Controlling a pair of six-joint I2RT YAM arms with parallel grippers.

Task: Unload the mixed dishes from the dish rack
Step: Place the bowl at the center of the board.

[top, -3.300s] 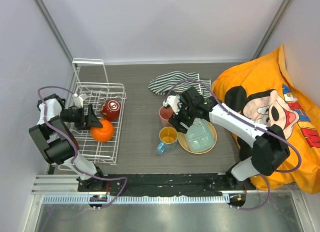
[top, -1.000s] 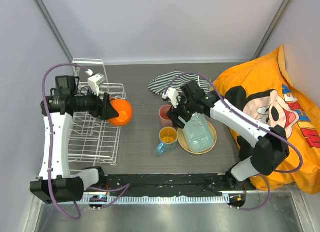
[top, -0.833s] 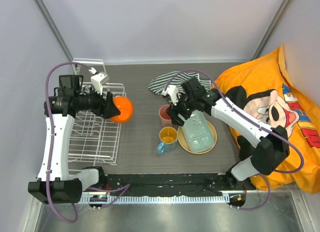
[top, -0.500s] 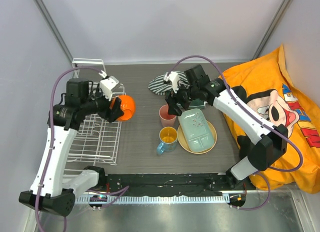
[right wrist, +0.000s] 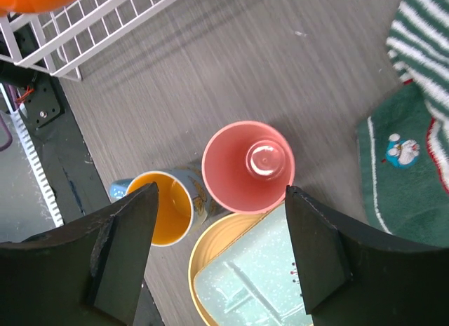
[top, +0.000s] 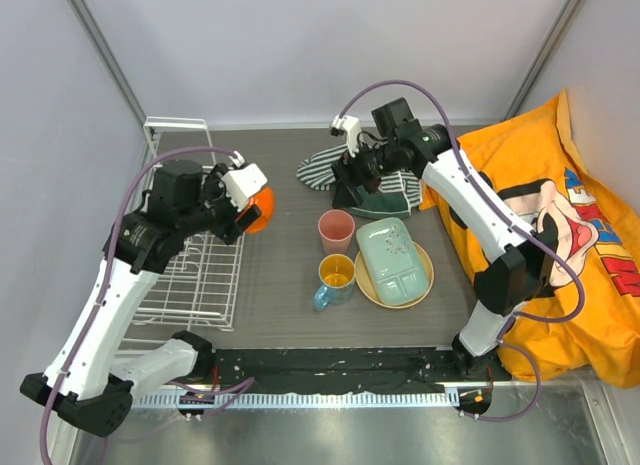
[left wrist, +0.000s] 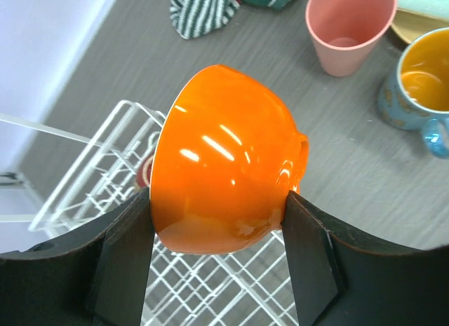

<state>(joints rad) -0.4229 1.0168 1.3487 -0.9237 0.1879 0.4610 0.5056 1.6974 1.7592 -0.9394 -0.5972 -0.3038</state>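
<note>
Your left gripper (left wrist: pixel 219 231) clamps one glossy, smooth orange bowl (left wrist: pixel 223 154) by its rounded sides. It is held tipped sideways in the air over the edge of the white wire rack (top: pixel 190 280). That arm is raised and bent at the elbow.

Your right gripper (right wrist: pixel 221 200) is spread with nothing between its fingers. It points down, with its arm stretched far back. Below it are one round pink cup (right wrist: pixel 247 165), one yellow mug (right wrist: pixel 163 208) and one tan plate (right wrist: pixel 205 271) carrying one pale green rectangular tray (right wrist: pixel 259 287).
</note>
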